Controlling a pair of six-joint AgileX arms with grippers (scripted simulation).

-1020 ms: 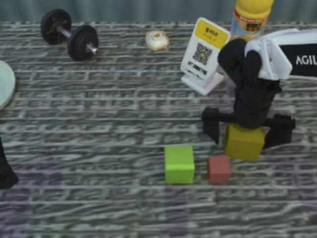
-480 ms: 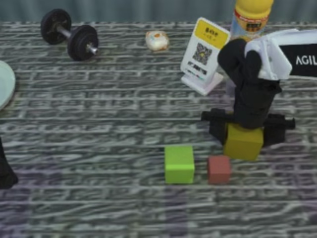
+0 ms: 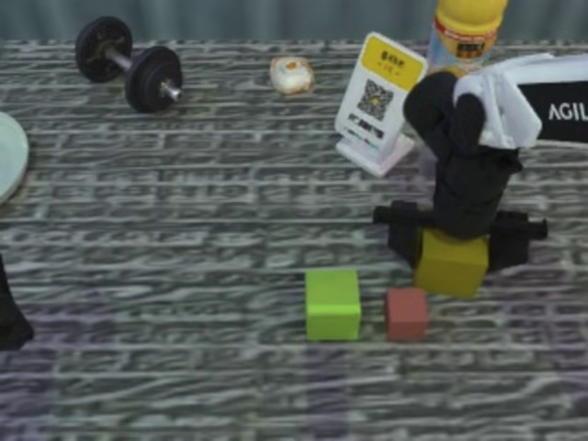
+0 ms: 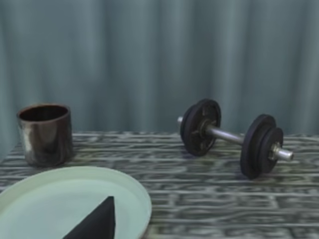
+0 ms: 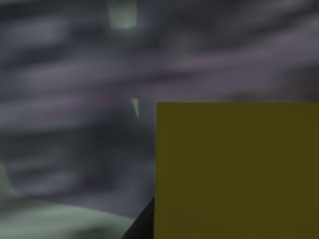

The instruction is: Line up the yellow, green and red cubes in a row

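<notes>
The yellow cube [image 3: 450, 266] sits right of centre, between the two black fingers of my right gripper [image 3: 457, 246], which is shut on it from above; the fingers press its left and right sides. It fills much of the right wrist view as the yellow cube [image 5: 237, 169]. The small red cube [image 3: 406, 313] lies just in front and left of it, nearly touching. Further left, a small gap away, stands the green cube [image 3: 333, 303], level with the red one. My left gripper [image 3: 9, 322] is parked at the table's left edge.
At the back are a black dumbbell [image 3: 129, 62], a small bun [image 3: 292, 75], a QR-code stand [image 3: 378, 101] and a yellow bottle [image 3: 467, 32]. A pale green plate [image 3: 7, 152] lies at the left edge, with a dark cup [image 4: 45, 133] beyond it.
My right gripper's fingers have closed inward onto the yellow cube's sides. The cubes and the left arm have stayed where they were.
</notes>
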